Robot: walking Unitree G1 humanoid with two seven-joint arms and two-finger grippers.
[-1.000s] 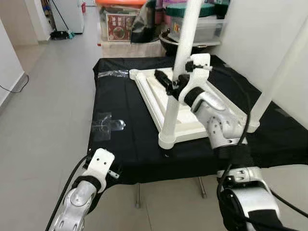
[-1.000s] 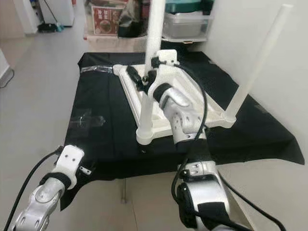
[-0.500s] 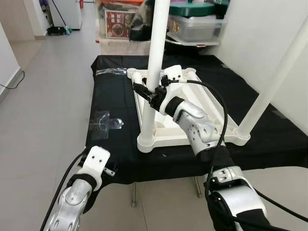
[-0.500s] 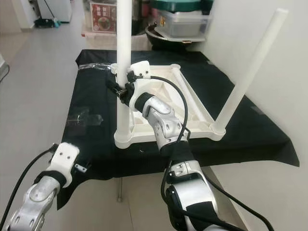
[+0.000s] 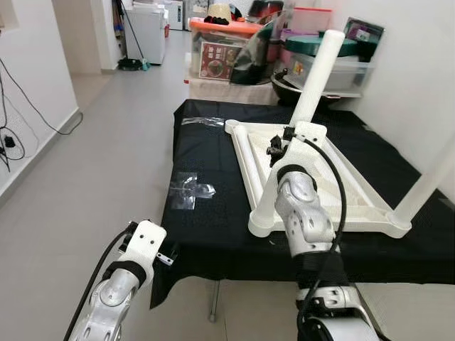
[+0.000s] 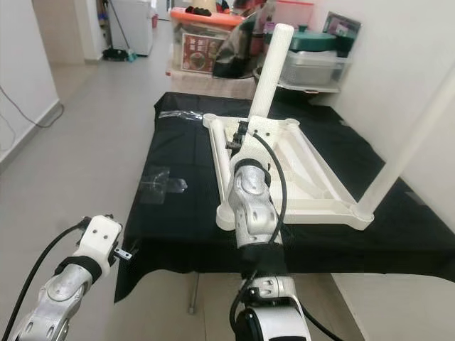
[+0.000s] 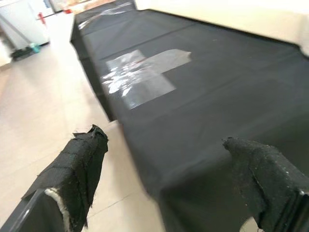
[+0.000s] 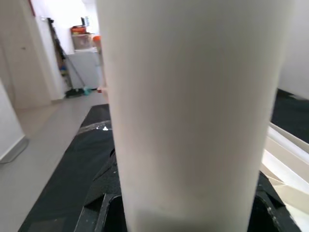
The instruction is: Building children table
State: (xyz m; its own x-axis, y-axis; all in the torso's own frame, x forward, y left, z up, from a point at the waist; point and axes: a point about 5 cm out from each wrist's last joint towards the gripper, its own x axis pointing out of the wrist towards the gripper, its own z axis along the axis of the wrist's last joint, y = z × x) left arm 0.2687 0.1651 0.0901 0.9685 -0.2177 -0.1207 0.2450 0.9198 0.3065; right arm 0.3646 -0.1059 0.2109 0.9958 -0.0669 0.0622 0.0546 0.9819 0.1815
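The left end effector (image 7: 164, 174) hangs low before the near left corner of the black-draped surface (image 5: 213, 213), its fingers (image 7: 79, 164) spread wide and grasping nothing. Clear tape (image 5: 190, 190) lies on the cloth just ahead. Further right, the white children table frame (image 5: 313, 177) rests upside down on the surface. The right end effector (image 5: 279, 147) is clenched around the near-left leg (image 5: 298, 131), which leans to the right. Another leg (image 6: 412, 135) rises at the frame's near right corner.

Clear tape (image 5: 190, 191) sticks to the black cloth (image 5: 213, 220). Plastic storage boxes (image 5: 222, 50) stand behind it. A white cabinet (image 5: 149, 32) stands farther back.
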